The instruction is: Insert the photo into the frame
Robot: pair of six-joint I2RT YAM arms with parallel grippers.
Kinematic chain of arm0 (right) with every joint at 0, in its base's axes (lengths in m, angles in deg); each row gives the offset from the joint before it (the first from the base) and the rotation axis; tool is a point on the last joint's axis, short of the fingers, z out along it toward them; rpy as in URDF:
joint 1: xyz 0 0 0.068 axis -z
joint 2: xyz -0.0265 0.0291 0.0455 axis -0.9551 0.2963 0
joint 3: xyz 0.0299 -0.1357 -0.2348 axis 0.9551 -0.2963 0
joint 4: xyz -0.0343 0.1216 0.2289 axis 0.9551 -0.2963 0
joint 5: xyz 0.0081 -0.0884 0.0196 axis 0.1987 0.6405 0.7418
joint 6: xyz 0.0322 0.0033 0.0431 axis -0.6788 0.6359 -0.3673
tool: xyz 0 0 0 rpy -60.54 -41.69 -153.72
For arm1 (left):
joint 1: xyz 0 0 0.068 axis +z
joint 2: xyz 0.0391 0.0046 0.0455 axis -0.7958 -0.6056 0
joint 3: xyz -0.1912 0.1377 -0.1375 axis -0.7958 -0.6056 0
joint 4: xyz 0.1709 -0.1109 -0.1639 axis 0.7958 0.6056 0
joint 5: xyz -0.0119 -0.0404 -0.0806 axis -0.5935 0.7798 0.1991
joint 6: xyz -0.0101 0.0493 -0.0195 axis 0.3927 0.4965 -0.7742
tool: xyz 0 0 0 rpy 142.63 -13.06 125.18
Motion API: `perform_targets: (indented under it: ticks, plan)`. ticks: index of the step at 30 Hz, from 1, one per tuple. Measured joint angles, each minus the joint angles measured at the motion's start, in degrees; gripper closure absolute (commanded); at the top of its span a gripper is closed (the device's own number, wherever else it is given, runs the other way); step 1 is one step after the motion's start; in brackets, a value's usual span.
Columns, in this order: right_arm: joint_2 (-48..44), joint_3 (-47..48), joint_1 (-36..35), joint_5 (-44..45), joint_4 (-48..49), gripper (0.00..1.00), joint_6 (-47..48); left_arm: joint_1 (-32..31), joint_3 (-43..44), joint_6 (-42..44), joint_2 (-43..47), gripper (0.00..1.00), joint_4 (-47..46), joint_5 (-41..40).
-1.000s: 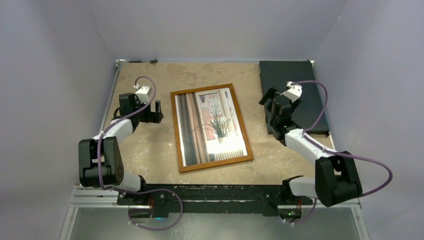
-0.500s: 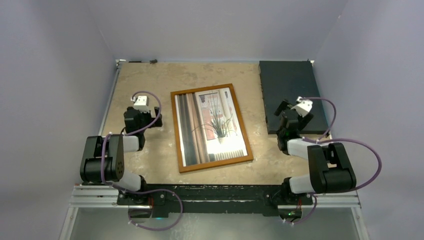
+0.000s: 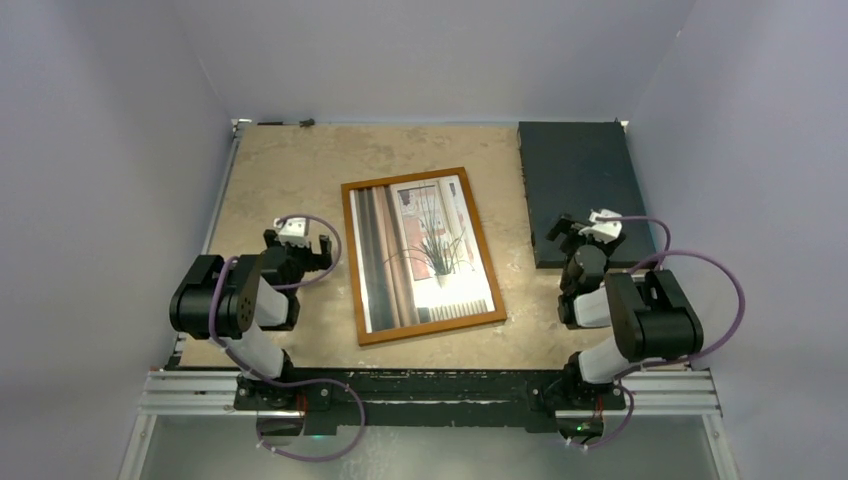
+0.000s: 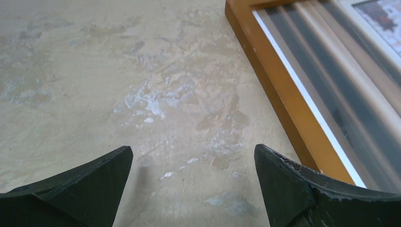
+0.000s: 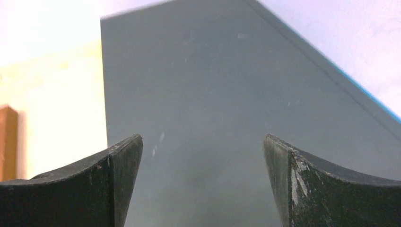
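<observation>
The frame point(image 3: 353, 262), thin orange-brown wood, lies flat mid-table with the photo point(image 3: 425, 250) of a plant by striped curtains showing inside it. My left gripper point(image 3: 296, 240) is open and empty, low over bare table just left of the frame. In the left wrist view the gripper point(image 4: 193, 148) has the frame's wooden edge point(image 4: 279, 90) and the photo point(image 4: 340, 80) to its right. My right gripper point(image 3: 583, 232) is open and empty at the near edge of the dark slab, right of the frame. In the right wrist view that gripper point(image 5: 203, 137) has nothing between its fingers.
A dark black rectangular slab point(image 3: 580, 170) lies at the back right and fills the right wrist view point(image 5: 213, 85). The mottled beige tabletop point(image 3: 290, 165) is walled by pale blue-grey panels. Both arms are folded back near their bases.
Both arms have lowered their grippers. Both grippers stayed open. The frame and photo have not moved.
</observation>
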Motion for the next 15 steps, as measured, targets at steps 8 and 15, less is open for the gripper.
perform_targets:
  ticks: [8, 15]
  plan:
    - [4.57, 0.83, -0.87, -2.12, 3.1, 0.01, 2.89, -0.42, 5.2, 1.14, -0.09, 0.0, 0.22, -1.46]
    - [4.57, 1.31, -1.03, -2.14, 5.33, 0.01, 3.85, -0.42, 5.27, 1.22, -0.09, 0.0, 0.72, -1.9]
